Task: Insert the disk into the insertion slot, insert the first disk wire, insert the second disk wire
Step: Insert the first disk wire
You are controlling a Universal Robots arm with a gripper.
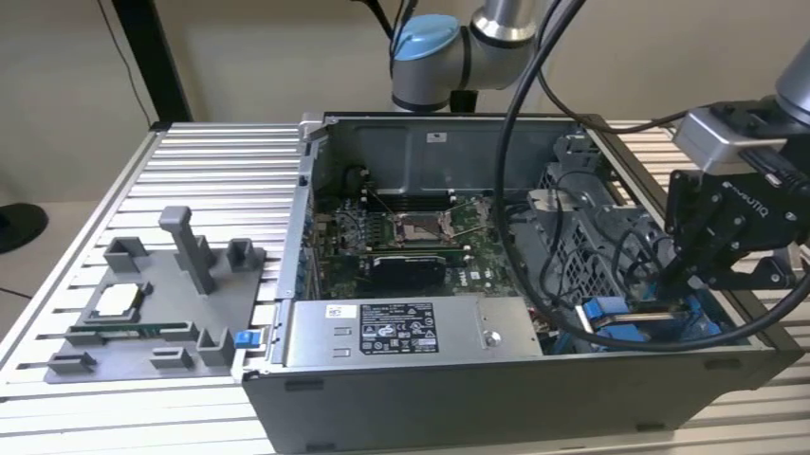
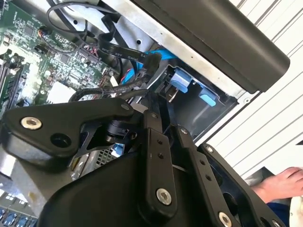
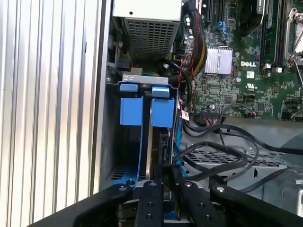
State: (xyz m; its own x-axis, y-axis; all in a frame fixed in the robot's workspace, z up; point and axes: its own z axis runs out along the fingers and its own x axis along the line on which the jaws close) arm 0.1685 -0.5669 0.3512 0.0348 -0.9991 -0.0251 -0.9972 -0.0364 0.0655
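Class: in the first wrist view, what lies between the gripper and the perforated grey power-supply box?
In the first wrist view, two blue plastic tabs sit side by side between the gripper and the power-supply box.

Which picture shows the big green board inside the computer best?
The exterior view: the green board lies open in the middle of the case, seen from above. The first wrist view shows one part of the board, the second wrist view another piece.

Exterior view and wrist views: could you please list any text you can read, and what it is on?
Power-supply box label: dense print, too small to read.
Circuit board: a white "DELL" logo; other markings too small to quote reliably.
Flat black cable: white lettering, not legible.
So I can quote "DELL" on the board and "ROBOTIQ" on the gripper with confidence.
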